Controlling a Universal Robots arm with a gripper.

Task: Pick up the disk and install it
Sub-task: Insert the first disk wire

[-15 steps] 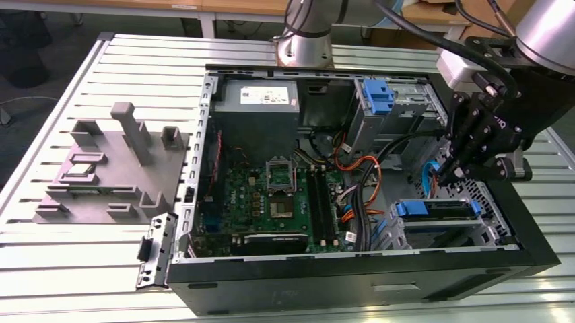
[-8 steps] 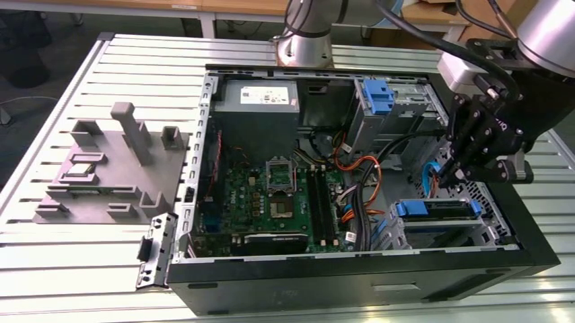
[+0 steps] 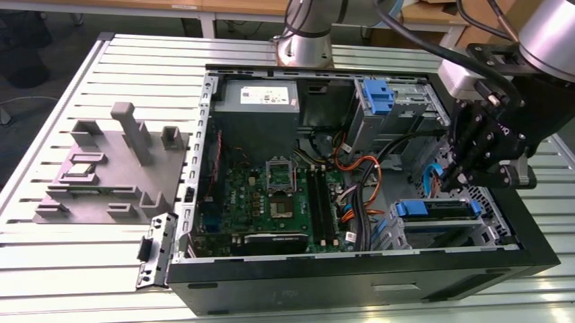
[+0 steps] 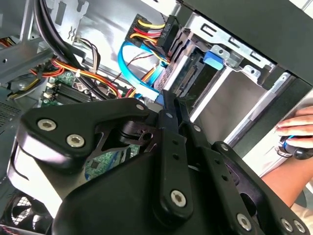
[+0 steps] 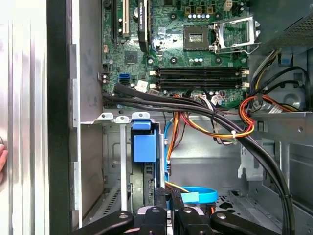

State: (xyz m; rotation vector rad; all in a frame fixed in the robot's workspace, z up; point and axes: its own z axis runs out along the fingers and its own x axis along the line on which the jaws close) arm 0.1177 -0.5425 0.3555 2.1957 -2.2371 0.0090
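The disk (image 3: 437, 210), a drive in a blue carrier, sits in the lower drive bay of the open computer case (image 3: 359, 282) at the exterior view's right. Seen edge-on in the first wrist view, the disk (image 5: 145, 144) is seated in the metal cage with its blue handle outward. In the second wrist view, the disk (image 4: 213, 58) lies just past my fingertips. My gripper (image 3: 449, 180) hovers just above that bay with its black fingers (image 4: 168, 115) nearly closed, most likely on something thin. The gripper (image 5: 170, 200) points at the bay, close to a blue data cable (image 5: 198, 196).
A second blue bracket (image 3: 382, 97) stands in the upper cage. The grey power supply (image 3: 256, 97) and motherboard (image 3: 269, 202) fill the case. Black and orange cables (image 5: 215, 117) cross near the bay. A person's hand (image 4: 298, 129) rests outside the case. A grey fixture (image 3: 108, 168) sits left.
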